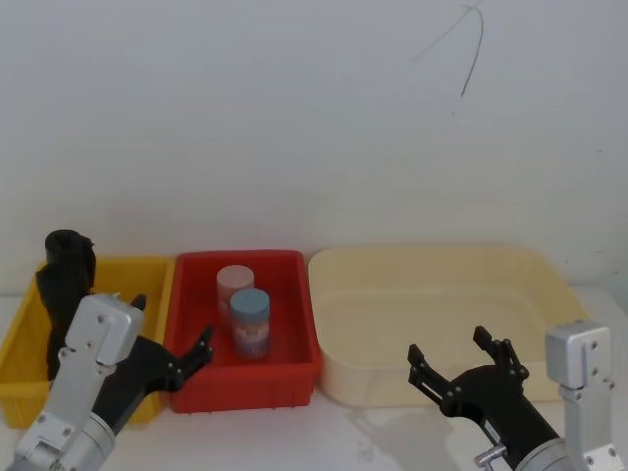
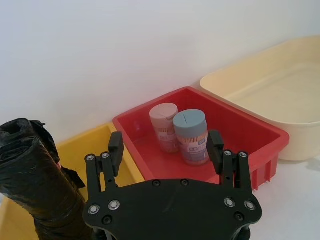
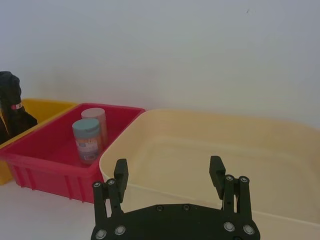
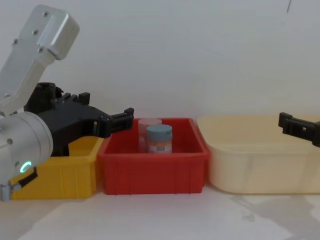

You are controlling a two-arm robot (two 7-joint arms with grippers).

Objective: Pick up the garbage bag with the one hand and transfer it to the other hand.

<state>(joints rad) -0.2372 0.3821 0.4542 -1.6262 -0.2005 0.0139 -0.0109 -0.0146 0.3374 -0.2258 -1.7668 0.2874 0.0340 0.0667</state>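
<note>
Garbage bag (image 2: pixel 42 187) stands on end in yellow bin (image 1: pixel 20 373), long axis near vertical. Left end effector (image 2: pixel 165 142) is beside it, spread wide and empty. Right end effector (image 3: pixel 168 165) is likewise wide and empty, before cream tub (image 3: pixel 210 150).

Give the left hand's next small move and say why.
Probably swing the left hand toward the robot's left, onto the garbage bag. The hand is open and aimed at the red bin, while the bag stands untouched in the yellow bin beside it. The right hand hangs open by the cream tub.
</note>
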